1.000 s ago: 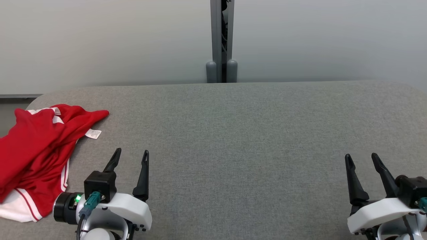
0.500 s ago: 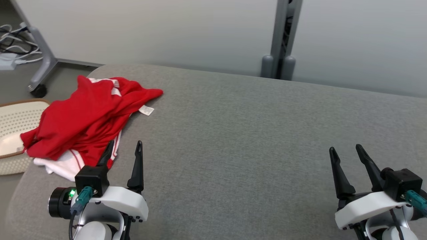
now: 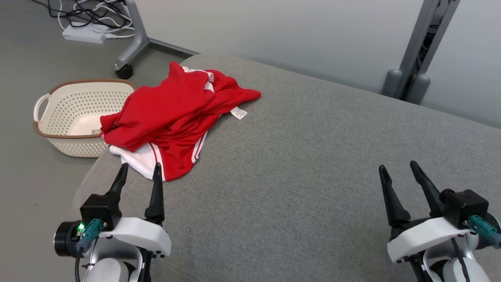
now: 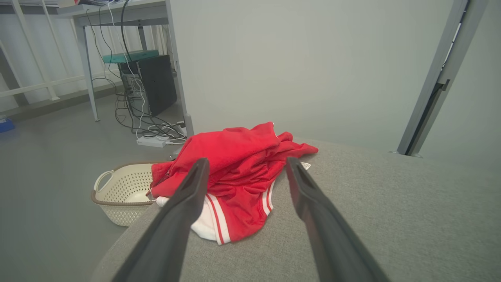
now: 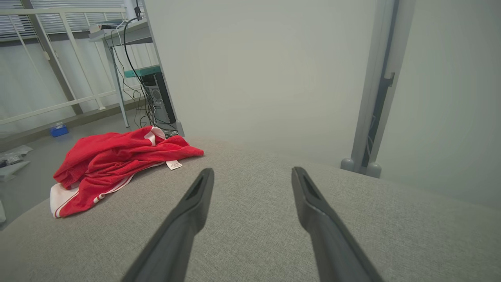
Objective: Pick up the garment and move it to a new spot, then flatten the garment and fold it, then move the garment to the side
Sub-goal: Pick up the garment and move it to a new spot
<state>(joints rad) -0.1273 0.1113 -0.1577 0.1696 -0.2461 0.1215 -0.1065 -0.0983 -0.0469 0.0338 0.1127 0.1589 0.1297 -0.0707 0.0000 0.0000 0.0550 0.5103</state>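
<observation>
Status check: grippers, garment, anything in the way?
Left gripper open, empty, near garment. Right gripper open, empty. Garment crumpled at table corner, beside basket. Nothing blocking.

Basket [image 3: 74, 148] rim partly behind garment [image 3: 168, 113]; label [image 3: 238, 113] print illegible

- Red garment [image 3: 172, 113] crumpled at the table's [image 3: 305, 156] far left corner, beside a basket [image 3: 74, 145].
- Left gripper [image 3: 141, 167] and right gripper [image 3: 397, 166] at the near edge, fingers spread, empty.
</observation>
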